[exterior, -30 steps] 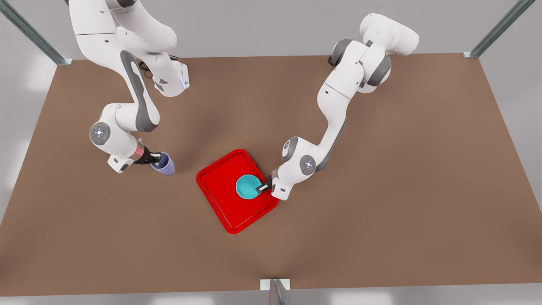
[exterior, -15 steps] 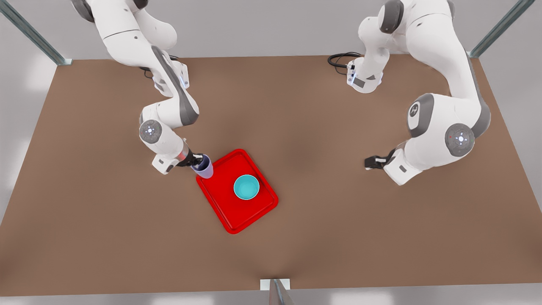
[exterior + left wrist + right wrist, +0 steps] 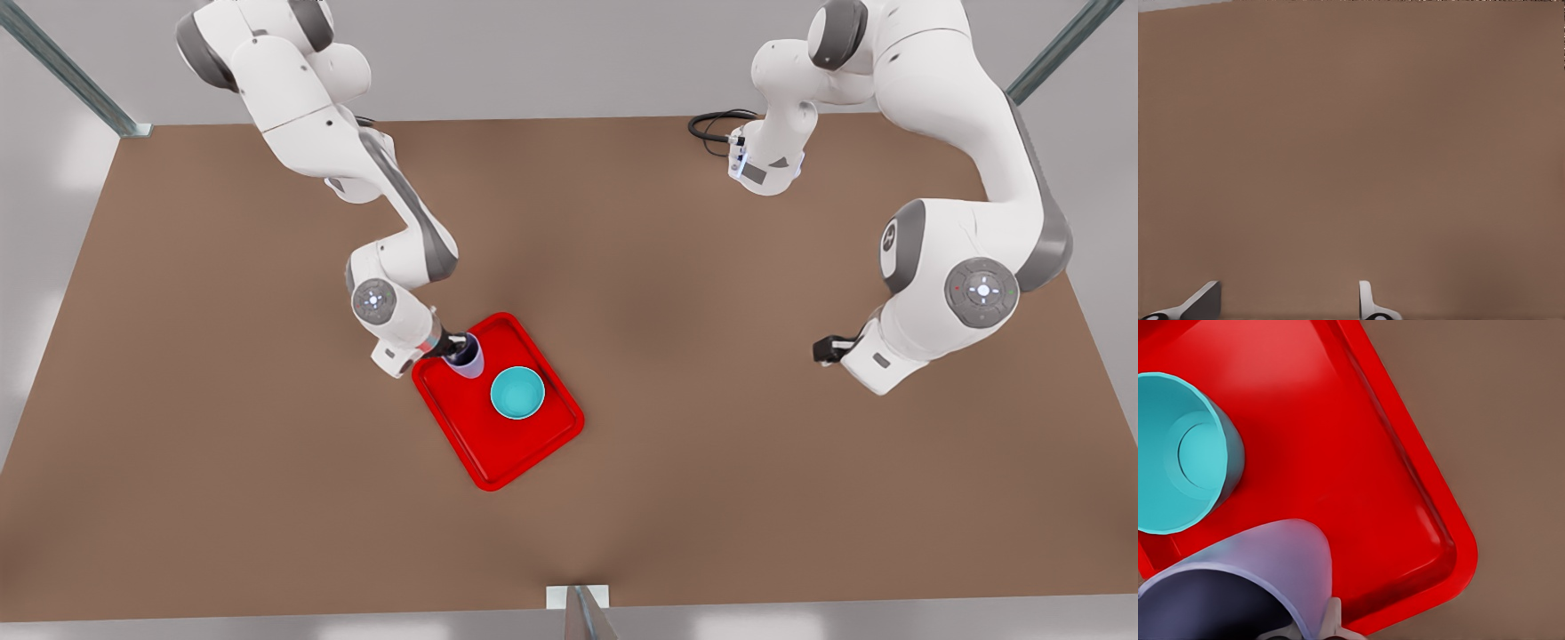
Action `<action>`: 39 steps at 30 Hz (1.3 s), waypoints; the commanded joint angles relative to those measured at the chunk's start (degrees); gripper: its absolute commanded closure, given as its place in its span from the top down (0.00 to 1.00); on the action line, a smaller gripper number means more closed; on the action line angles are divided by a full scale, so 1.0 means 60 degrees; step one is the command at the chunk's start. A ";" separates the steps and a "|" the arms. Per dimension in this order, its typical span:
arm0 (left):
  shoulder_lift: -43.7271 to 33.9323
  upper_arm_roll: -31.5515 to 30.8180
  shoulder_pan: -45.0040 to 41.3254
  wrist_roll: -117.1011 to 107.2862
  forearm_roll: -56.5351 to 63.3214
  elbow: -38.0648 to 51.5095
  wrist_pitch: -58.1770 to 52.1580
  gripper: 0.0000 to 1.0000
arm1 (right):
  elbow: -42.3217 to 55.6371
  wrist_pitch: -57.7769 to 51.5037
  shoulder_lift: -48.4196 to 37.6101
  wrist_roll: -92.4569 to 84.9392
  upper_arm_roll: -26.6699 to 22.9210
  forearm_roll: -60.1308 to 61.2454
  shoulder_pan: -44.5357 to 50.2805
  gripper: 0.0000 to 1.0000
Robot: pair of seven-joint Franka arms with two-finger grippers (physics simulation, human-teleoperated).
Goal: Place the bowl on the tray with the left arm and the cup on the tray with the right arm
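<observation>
The cup [image 3: 466, 356] sits pinched at its rim in the right gripper [image 3: 455, 347], over the corner of the tray [image 3: 533, 444] nearest that arm; from the front view I cannot tell whether its base touches the tray floor or hangs just above it. In the right wrist view the cup [image 3: 1251, 580] is close to the camera with the bowl [image 3: 1181, 453] just beside it, the two apart but not by much, and the tray's raised rim [image 3: 1431, 520] runs near the cup's other side. The bowl [image 3: 517, 393] already rests upright near the tray's middle. The main risk, as I judge it, is the release: if the cup is let go while tilted or above the floor, a tall narrow tumbler could tip, roll against the bowl or catch on the rim and topple off the tray. Sliding it further in could knock the bowl. Pulling the fingers away sideways rather than upward could drag the cup over. The left gripper [image 3: 827, 348] waits well away on the front view's right above the bare table [image 3: 711, 498], its fingers [image 3: 1368, 303] spread and holding nothing.
</observation>
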 commanded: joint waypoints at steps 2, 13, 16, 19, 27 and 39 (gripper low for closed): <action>-0.0005 -0.0001 -0.0001 0.0000 0.0046 0.0000 0.0000 1.00 | 0.0015 -0.0004 0.0100 0.0097 -0.0021 -0.0169 0.0003 0.21; -0.0108 -0.0001 -0.0031 0.0000 0.0046 0.0000 -0.0029 1.00 | 0.0000 -0.0004 0.0144 0.0112 -0.0109 -0.0096 0.0032 0.74; -0.0181 -0.0001 -0.0031 0.0000 0.0046 -0.0015 -0.0146 1.00 | 0.0000 -0.0019 0.0100 0.0112 -0.0108 -0.0096 0.0032 0.75; -0.0269 -0.0001 -0.0045 0.0000 0.0046 -0.0015 -0.0234 1.00 | -0.0014 -0.0165 -0.0134 0.0053 -0.0123 -0.0111 0.0018 0.77; -0.0313 -0.0015 -0.0118 -0.0029 0.0046 -0.0015 -0.0366 1.00 | 0.0015 -0.2436 -0.2843 -0.0078 -0.0649 -0.0125 -0.0246 1.00; -0.0328 -0.0015 -0.0133 -0.0059 0.0046 -0.0015 -0.0366 1.00 | 0.5098 -0.6962 -0.1877 -0.2100 -0.1573 -0.0931 -0.3058 1.00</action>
